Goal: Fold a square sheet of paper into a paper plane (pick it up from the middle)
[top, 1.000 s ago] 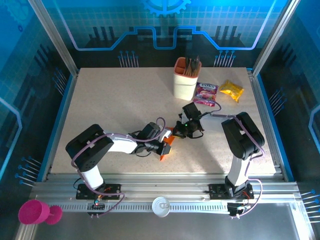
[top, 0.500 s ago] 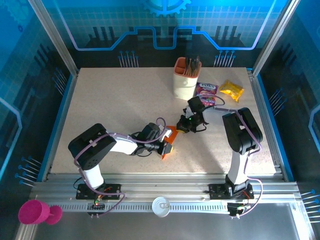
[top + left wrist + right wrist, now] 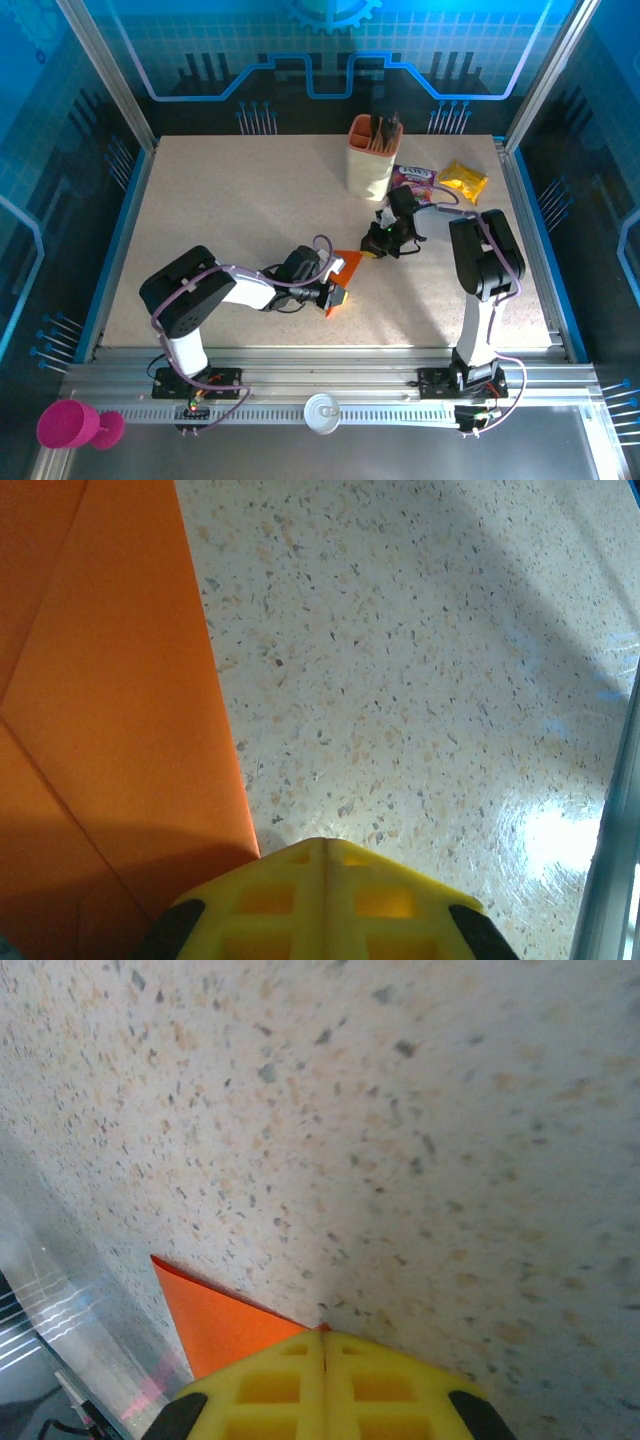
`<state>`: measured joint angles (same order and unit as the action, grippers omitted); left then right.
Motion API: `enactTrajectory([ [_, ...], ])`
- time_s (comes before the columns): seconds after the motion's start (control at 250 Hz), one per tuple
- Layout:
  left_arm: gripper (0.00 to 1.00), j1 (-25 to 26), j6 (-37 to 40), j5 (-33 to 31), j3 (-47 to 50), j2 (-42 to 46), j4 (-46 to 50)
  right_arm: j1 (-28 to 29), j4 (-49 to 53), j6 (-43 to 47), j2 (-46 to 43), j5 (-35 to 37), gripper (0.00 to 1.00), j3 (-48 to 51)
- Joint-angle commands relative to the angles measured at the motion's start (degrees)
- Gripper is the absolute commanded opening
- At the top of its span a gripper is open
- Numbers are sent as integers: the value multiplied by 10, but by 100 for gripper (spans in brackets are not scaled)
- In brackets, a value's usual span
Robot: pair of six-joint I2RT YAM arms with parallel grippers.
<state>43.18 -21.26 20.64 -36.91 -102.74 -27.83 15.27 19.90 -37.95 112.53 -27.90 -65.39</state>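
**Orange sheet mid-fold between two closed end effectors**

The folded sheet of paper (image 3: 347, 265), showing creases and a pointed corner, is lying flat near the centre of the counter (image 3: 220, 200). The left end effector (image 3: 335, 294), jaws closed together, is resting at its 6 o'clock edge. The right end effector (image 3: 377, 248), likewise closed, is touching its 2 o'clock tip. Early folds appear to be made, and the narrow dart is already shaped. Blue-lit walls are enclosing the speckled counter, and a peach cup (image 3: 368, 165) is standing at 12 o'clock.

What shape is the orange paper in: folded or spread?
Folded: creases cross the paper, a small pointed shape from above.
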Motion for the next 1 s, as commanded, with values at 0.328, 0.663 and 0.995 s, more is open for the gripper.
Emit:
enactTrajectory([
  [0.328, 0, 2, -36, 11, 3, 10, 130, -75, 21, 15, -88, 41, 0, 19],
  [0.663, 47, -43, -118, -76, -88, 190, 174, 6, -63, -34, -257, 27, 0, 211],
  [0.995, 47, -110, -96, -71, -174, 74, 333, 117, -133, -91, -258, 78, 0, 260],
])
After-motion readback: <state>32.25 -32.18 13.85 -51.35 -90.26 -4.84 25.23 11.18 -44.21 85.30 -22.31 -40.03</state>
